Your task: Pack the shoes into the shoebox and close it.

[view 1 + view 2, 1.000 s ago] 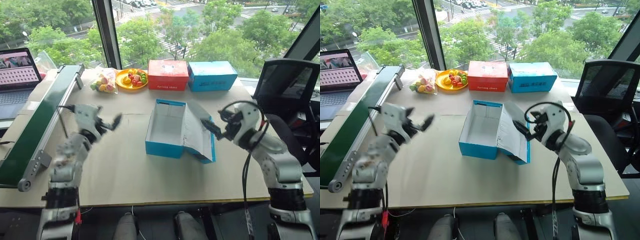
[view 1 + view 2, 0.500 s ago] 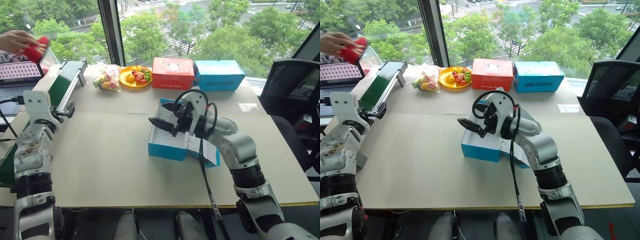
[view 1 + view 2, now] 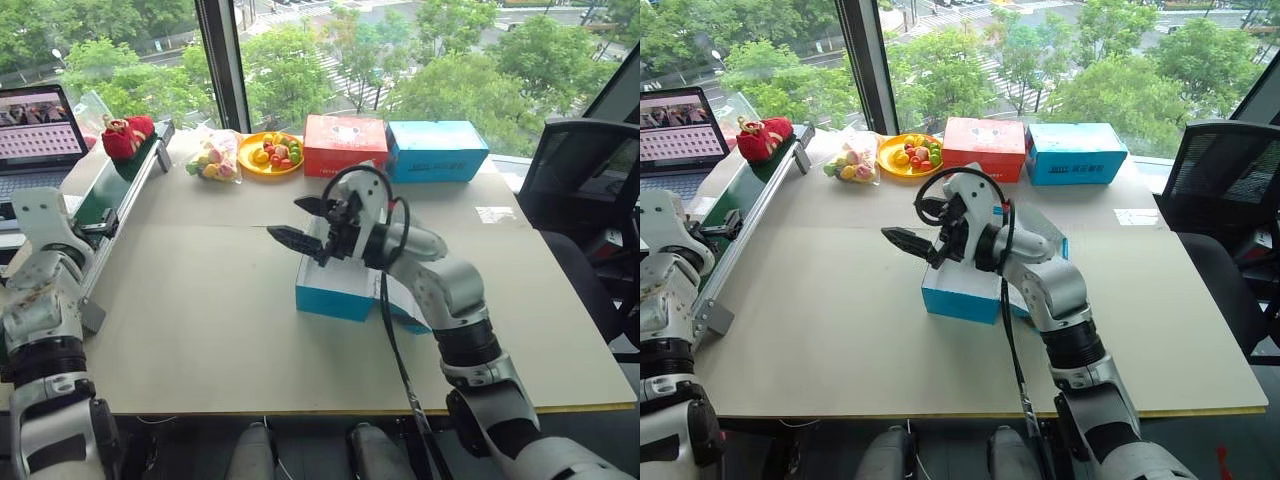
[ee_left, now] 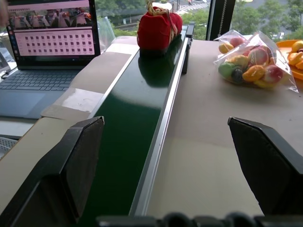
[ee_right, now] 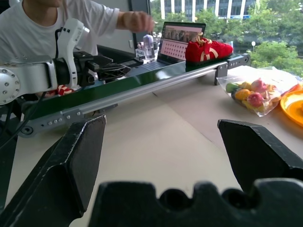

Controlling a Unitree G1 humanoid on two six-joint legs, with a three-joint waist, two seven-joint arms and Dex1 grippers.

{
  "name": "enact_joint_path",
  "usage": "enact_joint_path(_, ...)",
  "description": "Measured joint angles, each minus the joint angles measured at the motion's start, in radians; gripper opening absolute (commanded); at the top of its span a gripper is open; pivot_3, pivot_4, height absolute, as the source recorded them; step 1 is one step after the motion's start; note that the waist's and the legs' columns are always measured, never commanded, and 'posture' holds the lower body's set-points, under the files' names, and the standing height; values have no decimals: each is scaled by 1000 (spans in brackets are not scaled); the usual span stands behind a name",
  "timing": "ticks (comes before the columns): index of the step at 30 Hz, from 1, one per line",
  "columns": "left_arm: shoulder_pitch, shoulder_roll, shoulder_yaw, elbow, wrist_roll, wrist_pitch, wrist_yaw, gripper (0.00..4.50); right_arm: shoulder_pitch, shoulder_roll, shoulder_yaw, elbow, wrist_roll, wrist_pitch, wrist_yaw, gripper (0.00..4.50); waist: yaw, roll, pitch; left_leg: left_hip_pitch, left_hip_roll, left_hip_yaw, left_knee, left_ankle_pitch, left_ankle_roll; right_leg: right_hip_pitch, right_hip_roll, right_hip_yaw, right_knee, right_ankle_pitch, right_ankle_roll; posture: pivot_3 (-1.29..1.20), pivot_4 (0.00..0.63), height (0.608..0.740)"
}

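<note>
A: What has been changed? 
B: The shoes (image 3: 124, 137) have been set on the far end of the green conveyor (image 3: 110, 190); a second ago none were seen there. Packing can now be begun.

A: How are the arms posed? 
B: The right gripper (image 3: 300, 222) has been swung across the open shoebox (image 3: 335, 290), jaws released and empty. The left gripper (image 4: 180, 170) is held level along the conveyor, spread wide.

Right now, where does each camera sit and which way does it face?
Head eyes: look down over the table, the shoebox and the open right claw.
Left wrist: along the open left claw up the green conveyor toward the shoes.
Right wrist: across the table toward the same conveyor and shoes.
</note>
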Motion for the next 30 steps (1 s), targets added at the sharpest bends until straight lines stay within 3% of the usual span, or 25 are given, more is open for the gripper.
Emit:
enact_joint_path(11,-133,93,-55,396,59,-163,-87,4500,5,-9,58,16,-60,-7,10,4478,6,-1,-1,-6,0,0,0,0,0,-7,0,-2,1,0,-1,0,150,740)
enact_joint_path(17,-149,130,-64,573,71,-299,-216,4500,30,-18,56,-5,-61,-2,3,4478,10,-1,-1,-10,0,0,0,0,-1,-11,0,-3,1,0,-1,0,150,740)
enact_joint_path(30,-115,194,-30,692,55,-403,-282,4500,46,-29,48,-28,-59,44,-8,4478,11,-3,-1,-10,1,0,0,0,-1,-11,0,-4,2,1,-2,0,150,740)
